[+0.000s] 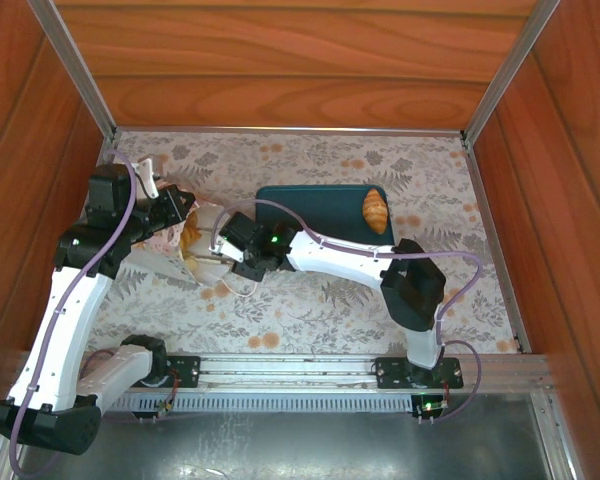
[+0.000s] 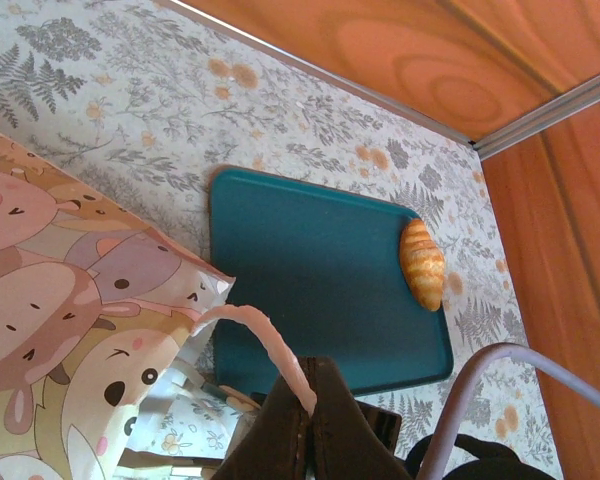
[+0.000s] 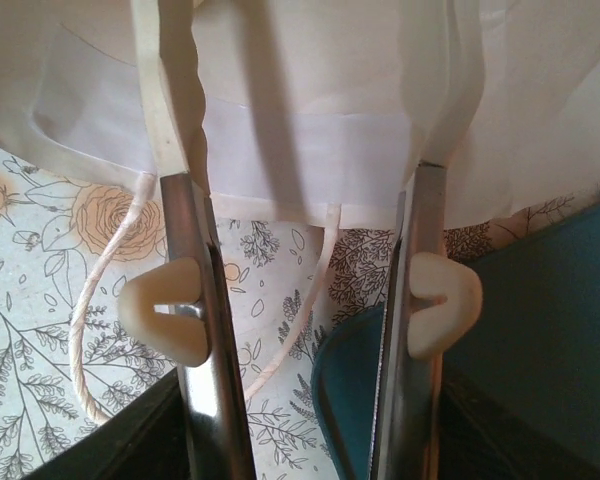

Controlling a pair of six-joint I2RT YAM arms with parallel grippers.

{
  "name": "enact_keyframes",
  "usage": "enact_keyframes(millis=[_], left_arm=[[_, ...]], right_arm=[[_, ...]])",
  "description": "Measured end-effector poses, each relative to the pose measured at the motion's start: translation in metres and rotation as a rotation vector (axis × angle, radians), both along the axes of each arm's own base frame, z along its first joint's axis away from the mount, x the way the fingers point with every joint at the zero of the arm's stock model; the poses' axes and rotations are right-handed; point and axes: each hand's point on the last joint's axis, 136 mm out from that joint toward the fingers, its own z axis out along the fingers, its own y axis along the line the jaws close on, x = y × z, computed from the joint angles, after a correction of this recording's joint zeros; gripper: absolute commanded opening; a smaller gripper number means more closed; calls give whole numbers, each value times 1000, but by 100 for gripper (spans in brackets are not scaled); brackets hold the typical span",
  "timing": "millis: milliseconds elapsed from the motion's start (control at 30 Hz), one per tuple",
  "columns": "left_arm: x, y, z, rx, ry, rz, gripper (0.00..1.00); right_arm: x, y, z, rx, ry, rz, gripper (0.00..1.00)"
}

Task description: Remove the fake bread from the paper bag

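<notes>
Left hand [image 2: 305,425] pinches the limp paper bag [image 2: 70,300] by its cord handle [image 2: 265,345], lower left. Right hand [image 3: 305,120], half-parted, probes its mouth, grip unclear. The croissant [image 2: 422,263] on the tray [image 2: 310,260] is likely light and stiff, best gripped midbody.

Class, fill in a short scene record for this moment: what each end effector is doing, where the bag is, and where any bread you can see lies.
left end effector: shut on the pink handle of the paper bag
right end effector: open, fingers at the bag's mouth, nothing seen between them
paper bag: left of the tray, mouth toward the right end effector
bread visible: one croissant, on the tray near its right end
tray: teal, flat on the flowered table
</notes>
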Motion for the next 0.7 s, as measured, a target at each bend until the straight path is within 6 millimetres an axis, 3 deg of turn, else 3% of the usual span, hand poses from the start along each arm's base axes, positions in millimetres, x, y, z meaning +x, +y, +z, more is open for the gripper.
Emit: enact_keyframes(millis=[367,700], left_arm=[[0,0,0,-1,2,1,0],[1,0,5,-7,-5,3,0]], right_arm=[[-20,-15,3,50,98,-60,52],[-22,-1,12,136,138,-88,56]])
